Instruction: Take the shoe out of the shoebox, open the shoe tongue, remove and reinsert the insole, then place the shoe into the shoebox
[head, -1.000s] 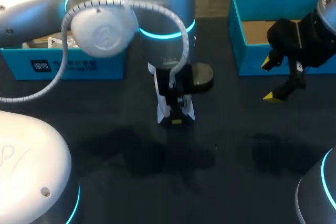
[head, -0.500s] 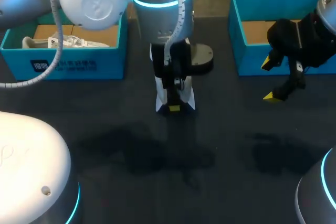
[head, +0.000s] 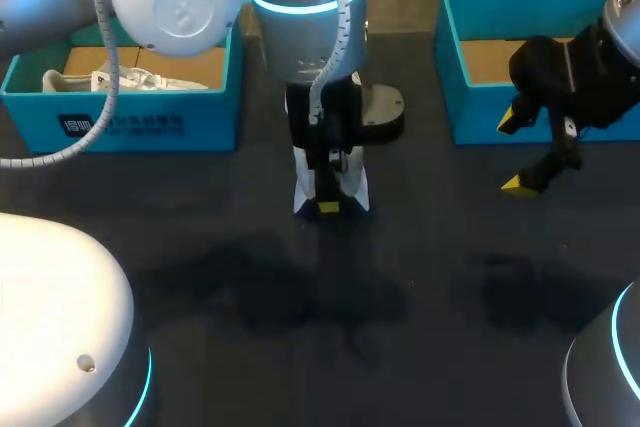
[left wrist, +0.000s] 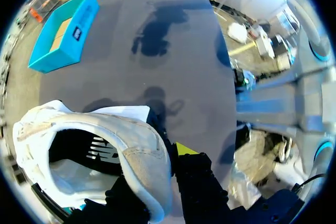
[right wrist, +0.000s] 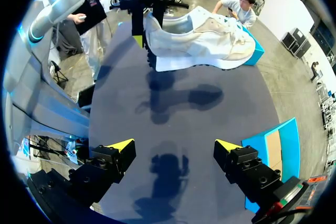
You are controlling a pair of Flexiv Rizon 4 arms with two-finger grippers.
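Count: two shoes, two blue boxes, two grippers.

Near:
- Left gripper [head: 328,199] hangs mid-table, pointing down. It is clamped on the heel collar of the white shoe [left wrist: 105,124].
- The shoe is held clear of the dark table [head: 440,277].
- Right gripper [head: 515,153] hovers just in front of the right box [head: 475,130], fingers spread with nothing between them.

Far:
- Left box [head: 120,127] holds another white shoe [head: 120,79].
- The right box shows only its brown cardboard floor.

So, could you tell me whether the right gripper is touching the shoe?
Apart. The right wrist view shows bare table between the open right gripper and the shoe ahead of it.
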